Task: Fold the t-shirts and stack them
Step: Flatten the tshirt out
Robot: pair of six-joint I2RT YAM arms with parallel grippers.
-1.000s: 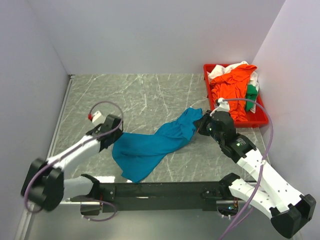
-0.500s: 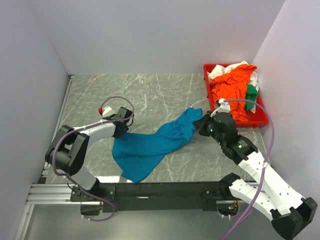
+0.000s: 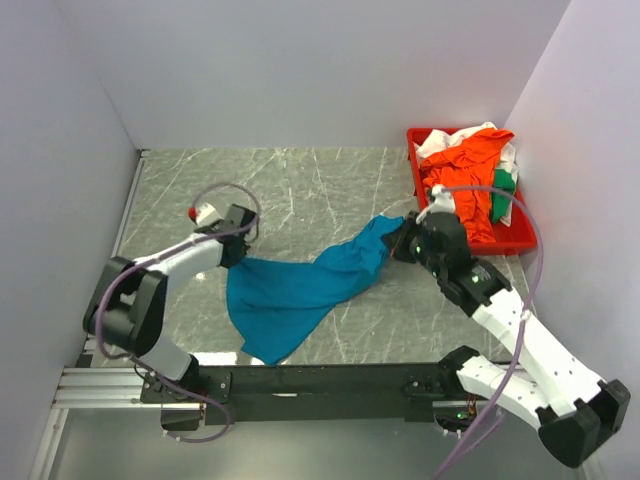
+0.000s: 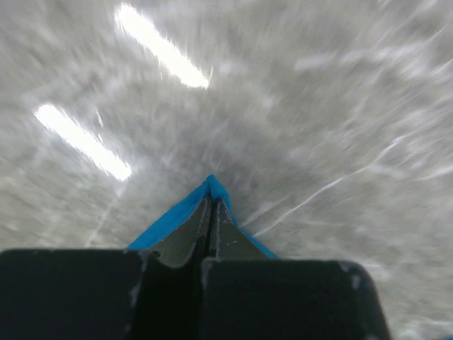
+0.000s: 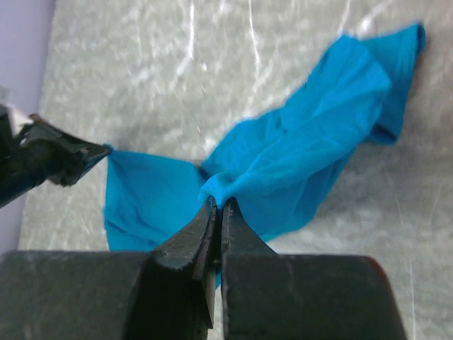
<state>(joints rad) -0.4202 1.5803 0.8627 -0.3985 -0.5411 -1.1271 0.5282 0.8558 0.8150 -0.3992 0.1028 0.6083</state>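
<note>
Likely soft, light and limp: blue shirt (image 3: 300,290), pinched shut at ten o'clock by left gripper (image 4: 212,207) and at two o'clock by right gripper (image 5: 218,205). Probably best held at hems.

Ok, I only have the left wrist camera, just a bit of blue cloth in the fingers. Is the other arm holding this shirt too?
Observer: Yes, the right gripper is shut on a bunched fold of the teal t-shirt.
Operator: Is it spread flat?
Observer: No, it lies crumpled in a band on the table, from the left gripper to the right one.
Operator: Anything else to fold?
Observer: Yes, orange, white and green t-shirts, heaped in the red tray at the far right corner.
</note>
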